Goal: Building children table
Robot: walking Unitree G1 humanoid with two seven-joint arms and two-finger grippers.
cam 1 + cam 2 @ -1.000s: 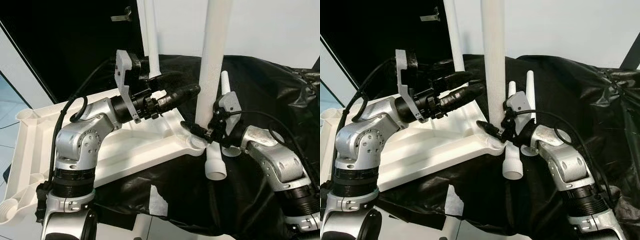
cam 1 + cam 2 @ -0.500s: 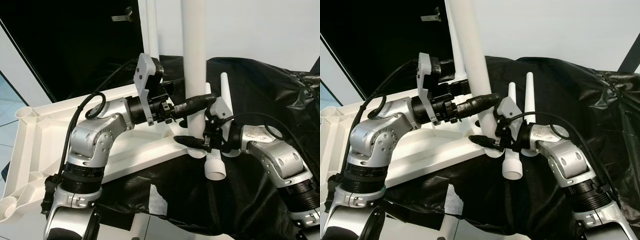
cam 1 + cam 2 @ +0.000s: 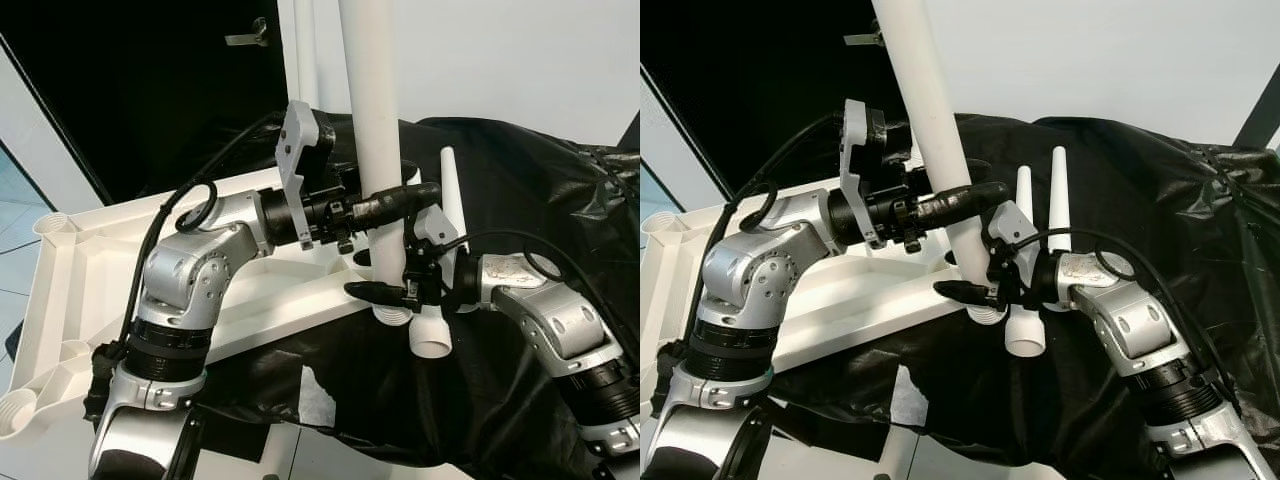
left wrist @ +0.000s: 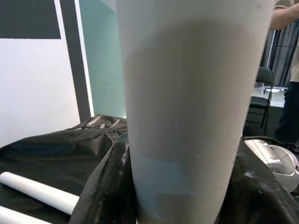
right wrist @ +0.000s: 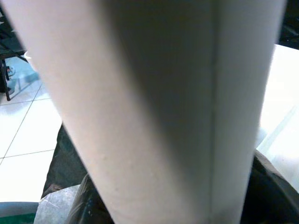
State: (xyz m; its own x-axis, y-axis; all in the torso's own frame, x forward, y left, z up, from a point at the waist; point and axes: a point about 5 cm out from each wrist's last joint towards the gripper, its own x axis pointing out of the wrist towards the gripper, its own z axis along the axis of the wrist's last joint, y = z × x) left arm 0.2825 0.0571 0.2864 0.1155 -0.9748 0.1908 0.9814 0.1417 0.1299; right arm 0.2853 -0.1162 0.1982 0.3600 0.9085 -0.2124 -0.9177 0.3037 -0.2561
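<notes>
The white table top lies upside down, with one white leg standing in its far corner. Both grippers hold a second white leg, which leans with its top to the left. Its foot is at the near corner socket. My left gripper is shut on it at mid-height, the black fingers pressing on either side of the leg. Lower down, my right gripper is shut on the same leg just above the socket.
Two loose white legs lie on the black sheet right of the socket, behind my right wrist. A dark doorway lies behind the table top. A person's arm and a chair are in the left wrist view.
My left gripper has swung right and closed on the leg, which it was clear of a second ago. The leg's top has tipped left, and its foot has shifted slightly left.
</notes>
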